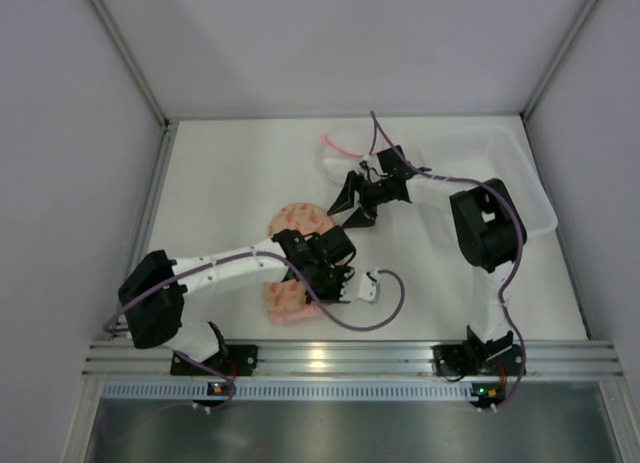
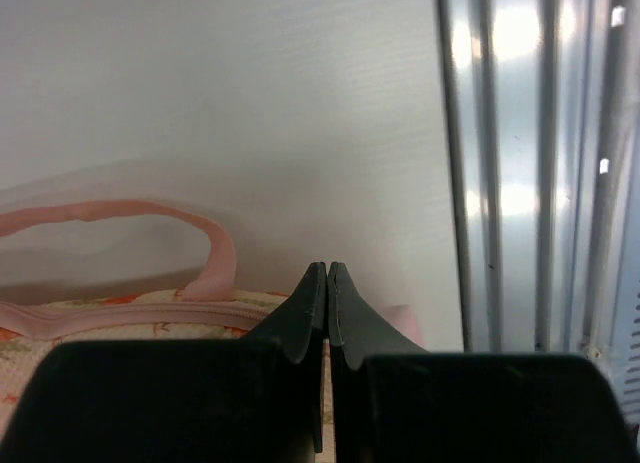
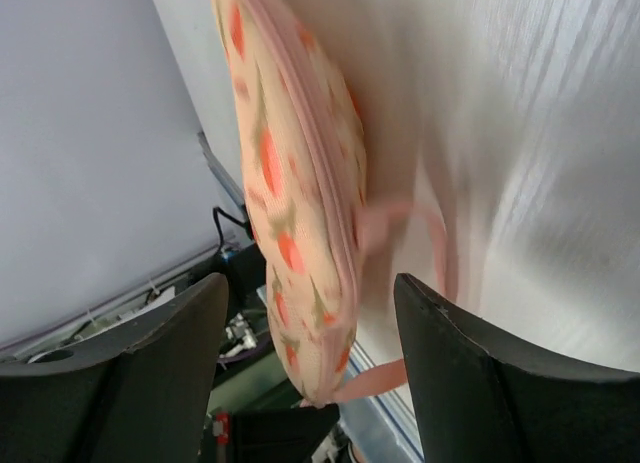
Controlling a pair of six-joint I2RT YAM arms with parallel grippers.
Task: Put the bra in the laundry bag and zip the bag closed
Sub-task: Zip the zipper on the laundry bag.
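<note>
Right gripper [image 3: 310, 283]: released, jaws wide, nothing between them. In its wrist view the laundry bag [image 3: 290, 183] lies straight ahead of the gap and apart from both fingers. Pink edging runs along the bag's rim, and that stretch of seam looks shut.

Left gripper [image 2: 327, 273]: clenched, tips meeting. No zip pull or cloth shows between the tips, so I cannot tell whether it pinches anything. It sits at the bag's edge, just beside the pink carry loop [image 2: 215, 253].

Top view: the bag's long axis runs roughly near-to-far on the table [image 1: 220, 183]. The left arm crosses its waist, leaving one lobe visible on either side. The right gripper is just right of the far lobe.

Bra: not visible in any view. Judged to be inside the bag, unconfirmed.

Judgement: any zip travel left falls to the left arm, which is already at the rim. The right is placed to steady the far lobe.
</note>
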